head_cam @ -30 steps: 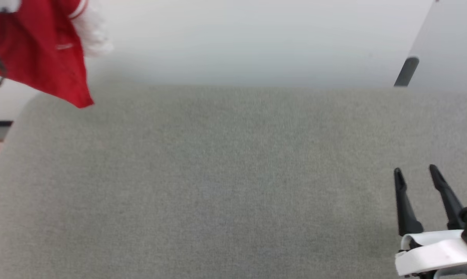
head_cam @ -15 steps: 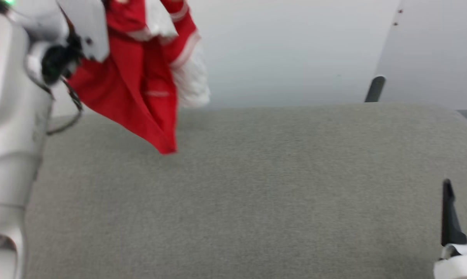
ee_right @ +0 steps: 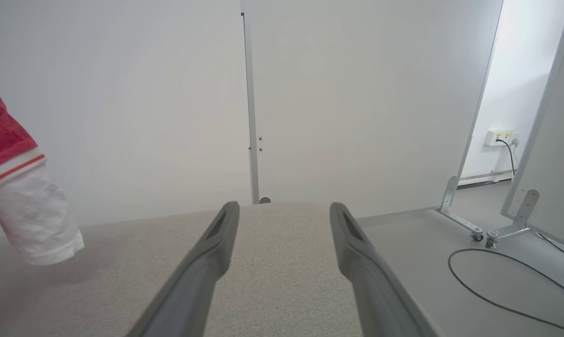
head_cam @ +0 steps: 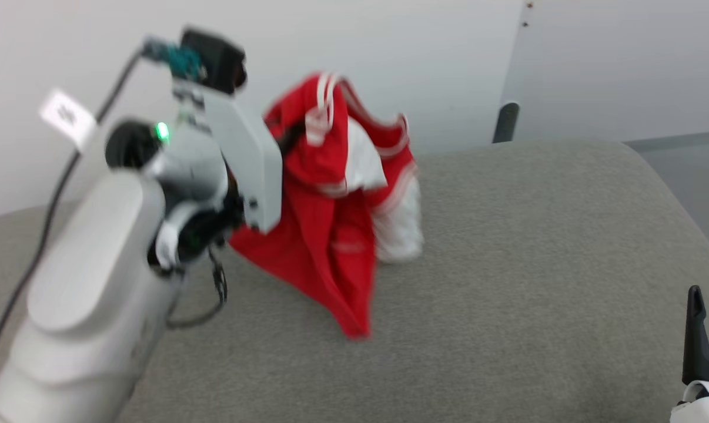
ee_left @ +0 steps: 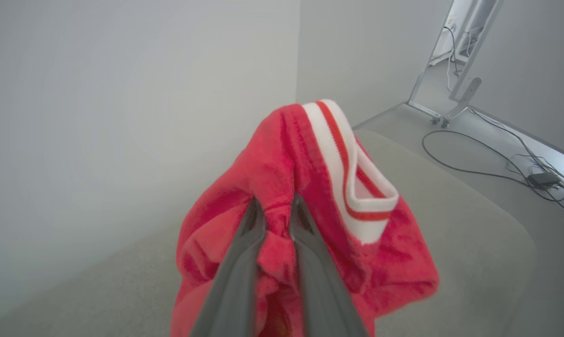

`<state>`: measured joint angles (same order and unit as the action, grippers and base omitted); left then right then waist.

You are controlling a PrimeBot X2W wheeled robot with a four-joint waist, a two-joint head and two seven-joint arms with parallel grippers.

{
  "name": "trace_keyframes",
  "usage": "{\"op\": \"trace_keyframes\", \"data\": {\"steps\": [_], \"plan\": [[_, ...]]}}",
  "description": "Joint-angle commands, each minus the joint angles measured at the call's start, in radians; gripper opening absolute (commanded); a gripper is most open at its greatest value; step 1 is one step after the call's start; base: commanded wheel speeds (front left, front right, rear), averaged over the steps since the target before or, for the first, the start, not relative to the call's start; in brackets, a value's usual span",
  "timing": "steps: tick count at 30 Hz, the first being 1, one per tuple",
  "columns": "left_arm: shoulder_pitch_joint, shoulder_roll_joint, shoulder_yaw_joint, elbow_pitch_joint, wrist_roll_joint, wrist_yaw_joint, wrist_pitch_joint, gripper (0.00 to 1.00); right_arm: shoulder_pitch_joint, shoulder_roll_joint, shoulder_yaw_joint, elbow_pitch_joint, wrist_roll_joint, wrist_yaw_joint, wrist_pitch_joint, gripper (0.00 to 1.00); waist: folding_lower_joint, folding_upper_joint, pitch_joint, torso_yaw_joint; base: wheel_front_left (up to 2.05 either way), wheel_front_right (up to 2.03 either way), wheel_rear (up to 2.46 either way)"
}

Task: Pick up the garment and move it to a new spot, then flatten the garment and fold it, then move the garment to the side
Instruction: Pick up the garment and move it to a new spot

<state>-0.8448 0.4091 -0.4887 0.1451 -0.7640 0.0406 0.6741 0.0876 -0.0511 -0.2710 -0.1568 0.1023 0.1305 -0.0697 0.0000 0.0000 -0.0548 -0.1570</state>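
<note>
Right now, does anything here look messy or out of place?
Only the garment: it dangles in a crumpled bunch from the left gripper, pinched by one fold above the grey cushion. Nothing looks torn or spilled.

A grey pad lay under the right pincer, white wall panels beyond it, a black cable on the floor to its right.

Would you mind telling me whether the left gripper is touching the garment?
Touching: the left wrist view shows the left gripper pinching a fold of the garment.
</note>
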Motion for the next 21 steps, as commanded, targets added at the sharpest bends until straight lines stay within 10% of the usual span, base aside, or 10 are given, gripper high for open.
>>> {"op": "trace_keyframes", "data": {"steps": [1, 6, 18, 21], "plan": [[0.043, 0.010, -0.001, -0.022, -0.009, 0.017, 0.008, 0.00, 0.009, 0.001, 0.003, 0.006, 0.004, 0.001, -0.006, 1.00, 0.0000, 0.0000, 0.012, -0.031, 0.00, 0.00, 0.00], [0.181, 0.047, -0.003, -0.059, -0.038, 0.033, 0.020, 0.00, 0.002, 0.001, 0.006, 0.041, 0.017, 0.001, -0.022, 1.00, 0.0000, 0.0000, 0.025, -0.070, 0.00, 0.00, 0.00], [0.384, 0.114, -0.004, 0.136, -0.106, -0.088, -0.052, 0.00, -0.008, 0.001, 0.016, 0.088, 0.025, 0.001, -0.040, 1.00, 0.0000, 0.0000, 0.039, -0.099, 0.00, 0.00, 0.00], [0.375, 0.109, -0.010, 0.194, -0.110, -0.104, -0.056, 0.49, -0.012, 0.001, 0.020, 0.091, 0.027, 0.001, -0.036, 1.00, 0.0000, 0.0000, 0.033, -0.091, 0.00, 0.00, 0.00]]}}
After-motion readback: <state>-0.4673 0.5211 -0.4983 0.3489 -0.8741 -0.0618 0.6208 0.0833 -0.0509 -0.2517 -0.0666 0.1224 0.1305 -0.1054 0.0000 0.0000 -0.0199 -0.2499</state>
